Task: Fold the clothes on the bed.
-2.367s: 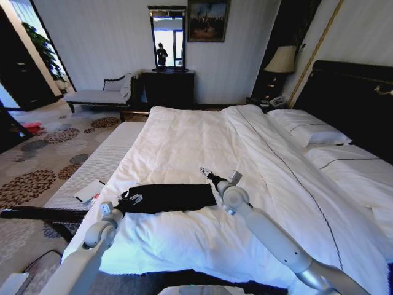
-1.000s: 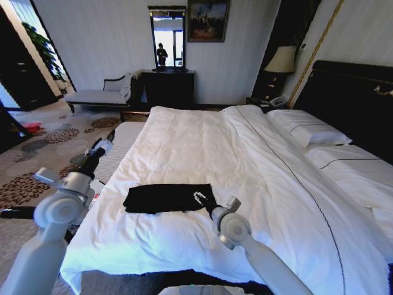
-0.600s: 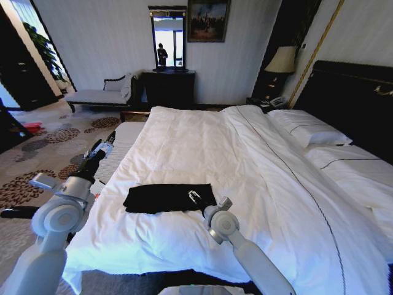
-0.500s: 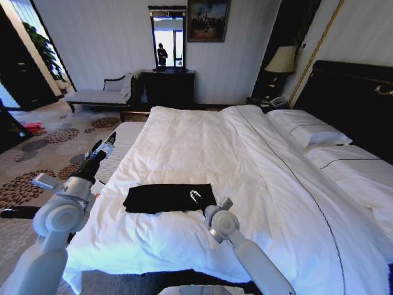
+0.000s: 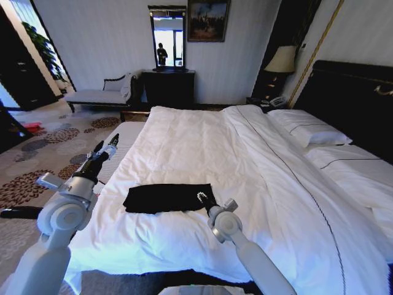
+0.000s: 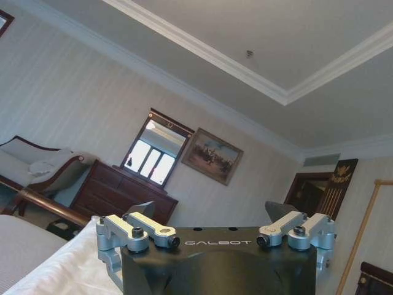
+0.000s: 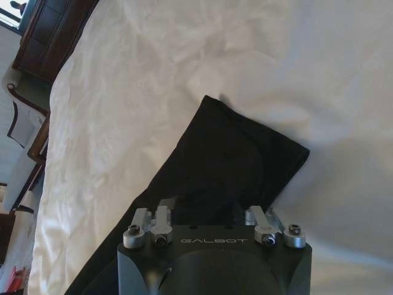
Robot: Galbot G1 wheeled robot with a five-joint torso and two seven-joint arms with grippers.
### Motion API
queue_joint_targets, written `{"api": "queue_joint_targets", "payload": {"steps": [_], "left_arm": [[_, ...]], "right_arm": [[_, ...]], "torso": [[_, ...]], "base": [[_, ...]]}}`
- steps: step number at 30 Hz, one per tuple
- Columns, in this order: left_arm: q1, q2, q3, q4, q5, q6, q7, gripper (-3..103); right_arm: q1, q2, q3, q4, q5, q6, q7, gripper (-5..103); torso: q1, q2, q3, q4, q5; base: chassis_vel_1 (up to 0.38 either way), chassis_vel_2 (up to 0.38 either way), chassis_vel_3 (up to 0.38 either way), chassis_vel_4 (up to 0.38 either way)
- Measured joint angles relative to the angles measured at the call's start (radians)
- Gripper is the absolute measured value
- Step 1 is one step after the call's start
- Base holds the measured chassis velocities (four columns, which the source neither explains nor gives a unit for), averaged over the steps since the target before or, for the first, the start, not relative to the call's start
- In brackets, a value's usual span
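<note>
The right tool point(image 5: 201, 197) (fingertips included) hides part of the T-shirt point(image 5: 161, 198).

large double bed point(image 5: 202, 147), dark headboard point(image 5: 350, 98) at far right, dark frame edge at near left. white duvet point(image 5: 184, 141) spread over whole top, wrinkled, thin dark seam line running lengthwise. two white pillows point(image 5: 307, 129) side by side against headboard. black t-shirt point(image 5: 166, 198) flat on duvet near foot corner, folded into long narrow band, well apart from pillows. in right wrist view, same black band point(image 7: 239, 160) lying straight on creased white cover.
</note>
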Motion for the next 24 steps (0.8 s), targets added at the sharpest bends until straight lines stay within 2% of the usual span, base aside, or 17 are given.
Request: {"api": "queue_joint_targets", "payload": {"steps": [3,4,7,8,12,20,24], "left_arm": [[0.003,-0.001,0.0,0.0,0.009,-0.001,0.001,100],[0.003,-0.001,0.0,0.0,0.009,-0.001,0.001,100],[0.006,-0.002,0.0,-0.001,0.02,-0.002,0.002,100],[0.006,-0.002,0.0,-0.001,0.02,-0.002,0.002,100],[0.014,-0.004,0.001,-0.006,0.032,-0.003,0.003,100],[0.027,-0.01,0.011,-0.007,0.059,-0.003,0.005,100],[0.052,-0.011,0.029,0.024,0.113,0.008,-0.003,100]], "right_arm": [[-0.011,-0.001,0.008,0.002,-0.005,0.002,0.0,37],[-0.011,-0.001,0.008,0.002,-0.005,0.002,0.0,37],[-0.029,-0.005,0.016,0.005,-0.013,0.007,0.0,26],[-0.029,-0.005,0.016,0.005,-0.013,0.007,0.0,26],[-0.057,-0.02,0.029,0.025,-0.02,0.008,-0.001,4],[-0.068,-0.036,0.049,0.053,-0.021,0.006,-0.002,0],[-0.087,-0.043,0.056,0.063,-0.028,0.005,-0.007,0]], "torso": [[0.0,0.0,0.0,0.0001,0.0],[0.0,0.0,0.0,0.0001,0.0],[0.0,0.0,0.0,0.0,0.0],[0.0,0.0,0.0,0.0,0.0],[0.0,0.0,0.0,0.0,0.0],[0.0,0.0,0.0,0.0,0.0],[0.0,0.0,0.0,0.0001,0.0001]], "base": [[0.0,0.0,0.0,0.0],[0.0,0.0,0.0,0.0],[0.0,0.0,0.0,0.0],[0.0,0.0,0.0,0.0],[0.0,0.0,0.0,0.0],[0.0,0.0,0.0,0.0],[0.0,0.0,0.0,0.0]]}}
